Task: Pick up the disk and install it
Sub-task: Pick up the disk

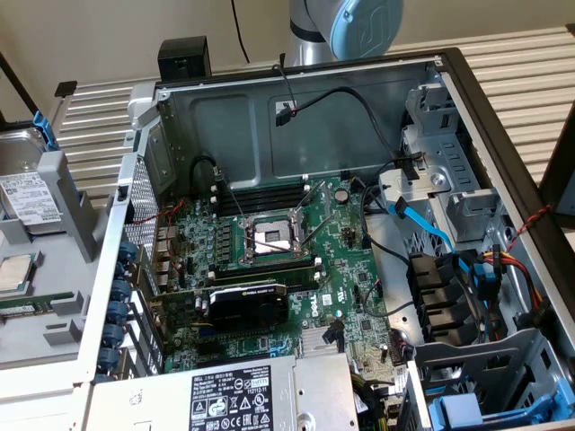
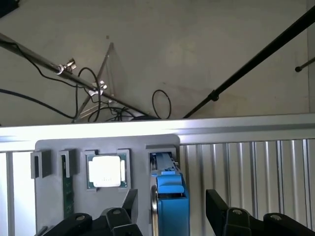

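The open computer case (image 1: 305,251) fills the desk (image 1: 530,63) with the arm (image 1: 346,27) behind it, while the gripper (image 2: 170,216), fingers (image 2: 216,209) spread wide, hangs over the grey tray (image 2: 49,196) whose slots hold the disk (image 2: 170,196) on edge beside the processor chip (image 2: 107,171).

Not everything is reading clearly: the disk (image 1: 29,199) is showing a white label with print too fine to make out, and the power-supply box (image 1: 235,396) is carrying illegible lines beside round certification marks.
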`<state>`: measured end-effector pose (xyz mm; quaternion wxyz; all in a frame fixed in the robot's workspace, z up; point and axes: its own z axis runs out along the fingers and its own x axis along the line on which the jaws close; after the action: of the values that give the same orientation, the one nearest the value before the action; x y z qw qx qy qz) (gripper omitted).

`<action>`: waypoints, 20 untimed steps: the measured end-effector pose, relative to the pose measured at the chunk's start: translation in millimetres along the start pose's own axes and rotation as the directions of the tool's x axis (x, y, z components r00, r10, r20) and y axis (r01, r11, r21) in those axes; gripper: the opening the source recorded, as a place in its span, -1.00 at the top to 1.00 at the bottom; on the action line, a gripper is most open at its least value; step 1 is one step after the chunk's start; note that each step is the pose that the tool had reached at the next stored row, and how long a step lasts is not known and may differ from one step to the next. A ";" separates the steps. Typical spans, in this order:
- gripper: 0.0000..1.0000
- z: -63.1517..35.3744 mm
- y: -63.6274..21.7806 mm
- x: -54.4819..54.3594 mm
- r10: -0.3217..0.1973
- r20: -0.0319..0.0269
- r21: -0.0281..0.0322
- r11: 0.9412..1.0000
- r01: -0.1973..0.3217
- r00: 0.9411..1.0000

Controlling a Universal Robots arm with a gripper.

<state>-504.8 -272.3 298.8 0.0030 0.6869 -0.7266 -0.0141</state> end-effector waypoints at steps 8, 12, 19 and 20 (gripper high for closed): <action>-0.32 7.9 -0.2 0.1 -0.007 -0.001 0.005 1.000 0.007 1.000; -0.32 12.2 -0.3 -0.3 -0.009 -0.008 0.006 1.000 0.009 1.000; -0.32 16.0 -0.4 -0.4 -0.014 -0.009 0.007 1.000 0.014 1.000; -0.32 16.5 -0.4 -0.4 -0.015 -0.010 0.007 1.000 0.015 1.000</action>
<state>-504.8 -271.7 282.2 0.0040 0.6923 -0.7215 -0.0083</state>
